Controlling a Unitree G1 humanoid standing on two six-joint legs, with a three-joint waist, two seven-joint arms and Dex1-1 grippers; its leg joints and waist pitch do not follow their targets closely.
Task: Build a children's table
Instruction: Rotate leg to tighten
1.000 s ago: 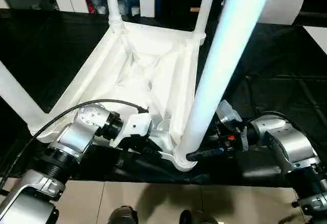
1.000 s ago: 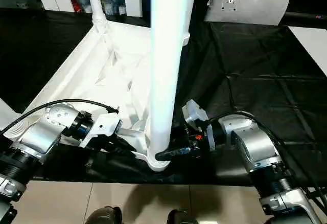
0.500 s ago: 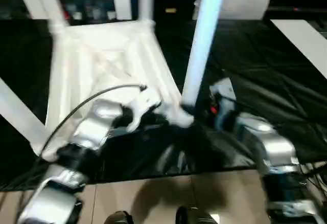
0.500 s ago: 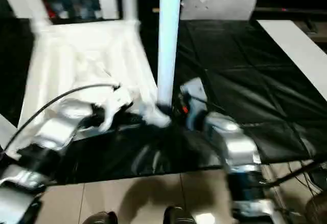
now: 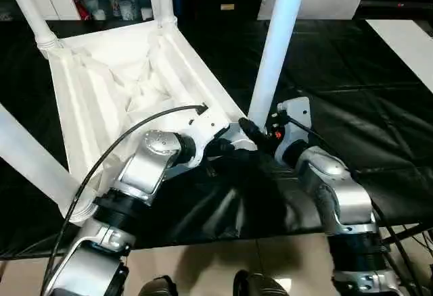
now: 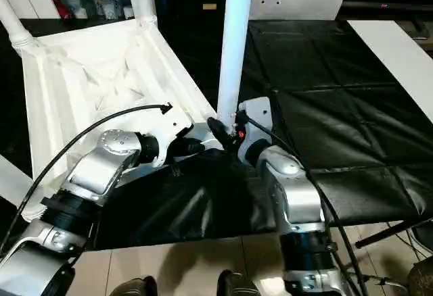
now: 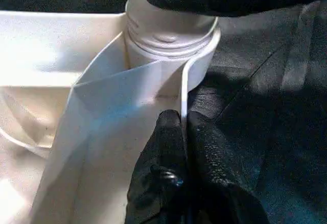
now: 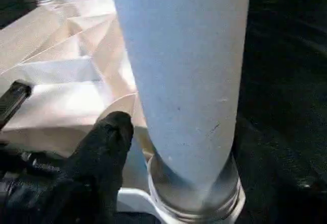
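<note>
Left hand [image 7: 184, 132] pinched on table rim [image 7: 186, 81], right hand [image 5: 260, 134] beside leg [image 5: 277, 46]

White moulded plastic on a glossy black sheet, worked by brushed-metal arms

The upturned rectangular white plastic table top [image 5: 115, 86] looks smooth with a soft satin sheen, its ribbed underside catching light along thin moulded walls; the long round white plastic leg [image 5: 276, 53] at its near corner is equally smooth and faintly glossy, with fine ridges ringing its base. The black covering sheet [image 5: 379, 140] beneath is shiny, creased film-like material with bright reflections. The silver forearms [image 6: 287, 188] have a brushed, semi-matt metal finish. The black fingers [image 7: 168, 178] of the left gripper [image 7: 185, 127] look matt and finely pebbled, like rubber. A thin black cable [image 5: 128, 140] is smooth and slightly glossy.
</note>
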